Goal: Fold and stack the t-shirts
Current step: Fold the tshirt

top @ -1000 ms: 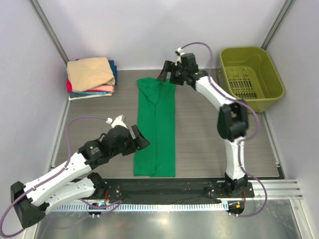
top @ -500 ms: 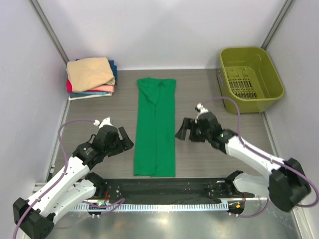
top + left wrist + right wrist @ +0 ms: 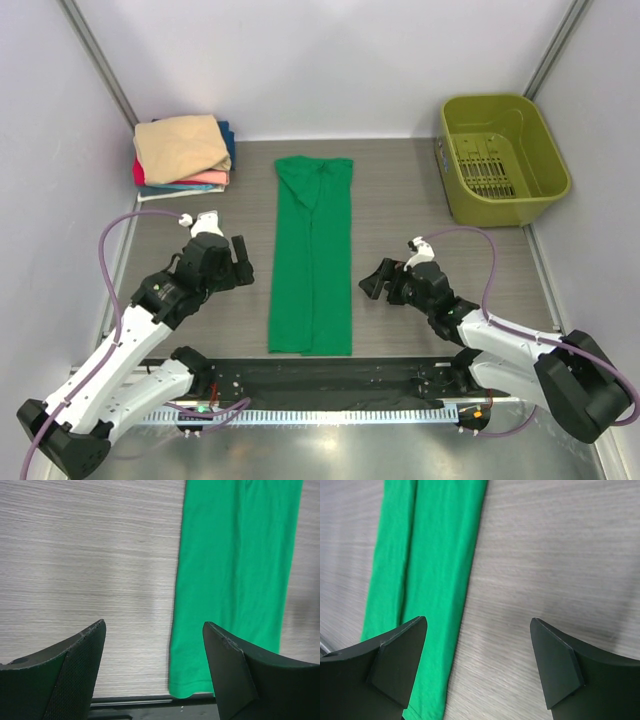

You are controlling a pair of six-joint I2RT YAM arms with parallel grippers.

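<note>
Between 2 open-fingered arms lies the green t-shirt [image 3: 313,256], folded lengthwise.

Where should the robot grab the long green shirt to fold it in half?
Probably the two near hem corners of the green shirt: left gripper from the left, right gripper from the right. It lies flat as a narrow strip, hem nearest the arms, one open gripper on each side.

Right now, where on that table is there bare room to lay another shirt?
Widest bare patch: between the green shirt and the olive bin, beyond the right hand. Smaller one: between the folded stack and the left hand. Back corners are crowded.
</note>
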